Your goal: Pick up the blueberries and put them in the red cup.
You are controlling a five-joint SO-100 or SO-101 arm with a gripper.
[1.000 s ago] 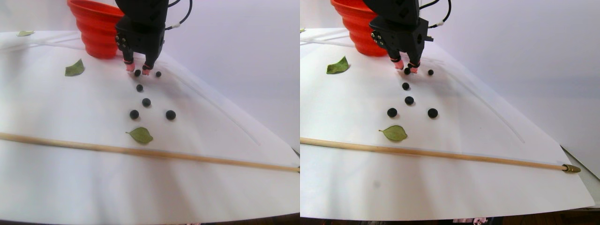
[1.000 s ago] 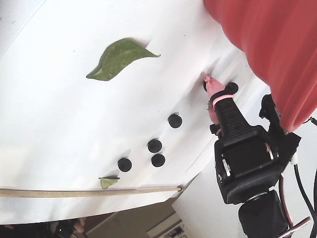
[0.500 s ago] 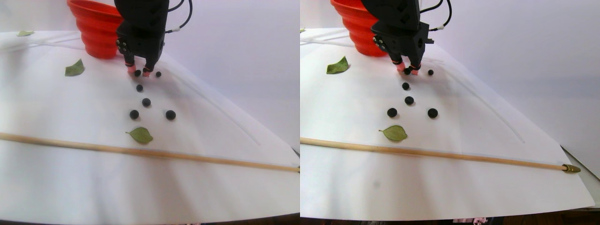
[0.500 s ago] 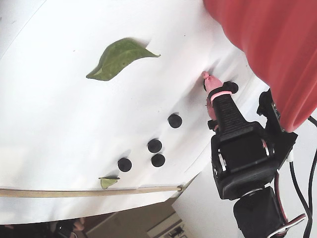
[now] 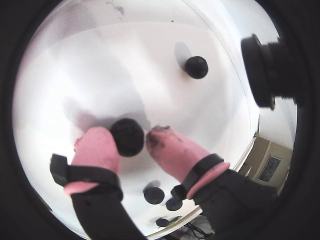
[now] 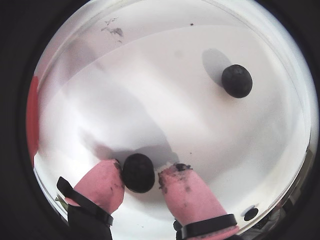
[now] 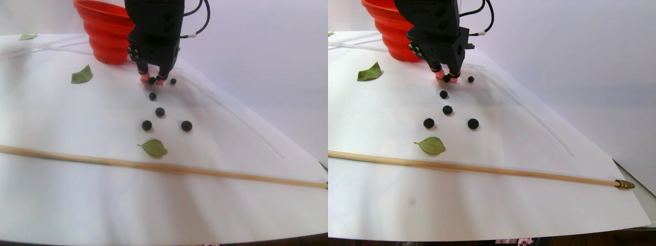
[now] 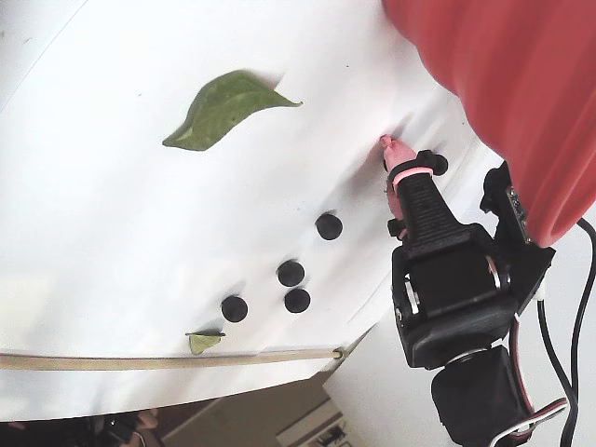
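Pincer (image 6: 141, 182) tips straddle one blueberry (image 6: 138, 172) on the white desk (image 7: 77, 200); we judge it closing, left pad touching, right pad just short, not yet clamped. Another berry (image 6: 236, 80) lies ahead to the right in both wrist views. Behind our pincer in the stereo pair stands the red cup (image 7: 105, 31), so the carry is short.

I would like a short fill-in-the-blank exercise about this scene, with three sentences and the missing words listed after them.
1. The pink tips of the tool stand on either side of one ____ on the white sheet.
2. In the stereo pair view, the cup behind the tool is ____ in colour.
3. In the stereo pair view, a long wooden ____ lies across the sheet in front of the nearest green leaf.

Missing words: blueberry; red; stick
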